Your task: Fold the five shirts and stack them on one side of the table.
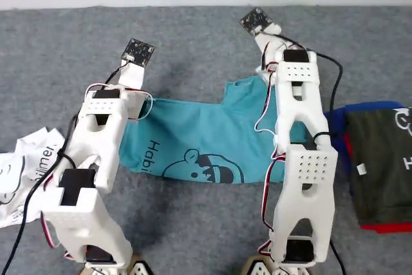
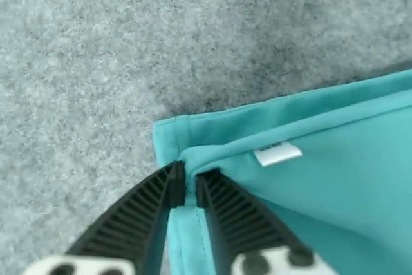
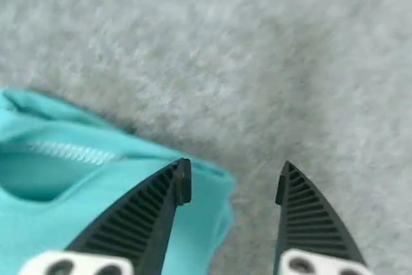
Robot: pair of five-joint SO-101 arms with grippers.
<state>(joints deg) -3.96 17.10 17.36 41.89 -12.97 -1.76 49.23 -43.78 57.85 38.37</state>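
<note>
A teal shirt [image 1: 193, 140] with a dark cartoon print lies spread across the middle of the grey table, between the two arms. In the left wrist view my left gripper [image 2: 185, 181] is shut on a fold of the teal shirt [image 2: 309, 178] at its hem corner, beside a small white label [image 2: 277, 154]. In the right wrist view my right gripper [image 3: 233, 183] stands open over the far corner of the teal shirt [image 3: 96, 210], one finger above the cloth and the other above bare carpet. A stitched sleeve hem [image 3: 71, 152] shows nearby.
A stack of folded shirts [image 1: 380, 165], dark olive on top with red and blue beneath, lies at the right edge. A crumpled white printed shirt [image 1: 26, 169] lies at the left edge. The grey carpet table [image 1: 193, 37] ends at a white wall behind.
</note>
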